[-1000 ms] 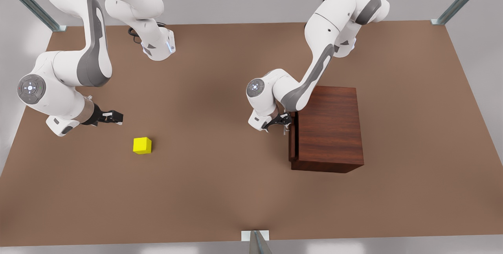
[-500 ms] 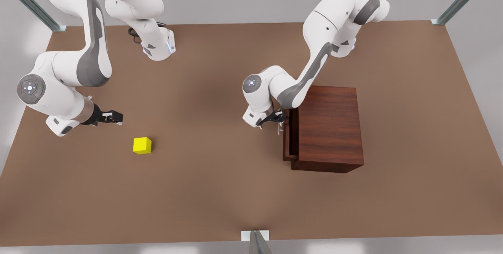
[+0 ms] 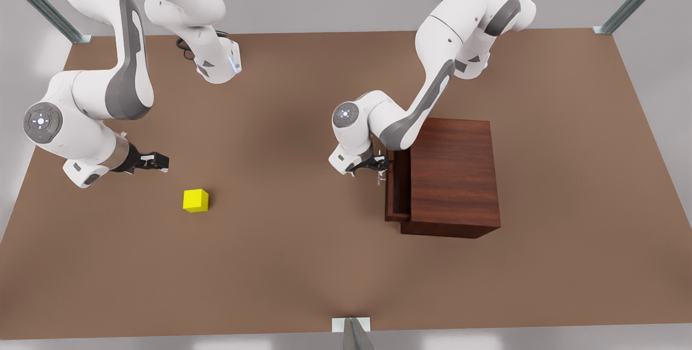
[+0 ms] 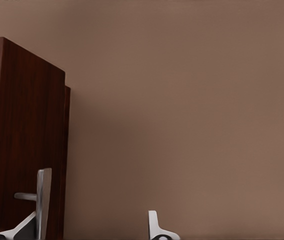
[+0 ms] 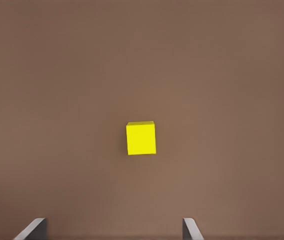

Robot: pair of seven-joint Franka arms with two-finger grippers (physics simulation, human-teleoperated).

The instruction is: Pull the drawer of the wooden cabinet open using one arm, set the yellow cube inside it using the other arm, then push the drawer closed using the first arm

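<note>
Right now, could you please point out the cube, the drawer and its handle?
cube point(image 3: 195, 200): front view, top face.
drawer point(image 3: 390, 190): front view, front panel's top edge.
handle point(image 4: 44, 200): left wrist view, silver bar.

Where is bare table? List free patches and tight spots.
Free: the table stretch between the yellow cube and the drawer, and the strip past the wooden cabinet on the front view's right. Crowded: the drawer front, where the left jaws stand open at its handle. The right jaws wait open near the cube.

Soft, even overhead light is falling on the brown table, casting only faint diffuse shadows beneath the arms and beside the wooden cabinet, with no glare showing.
</note>
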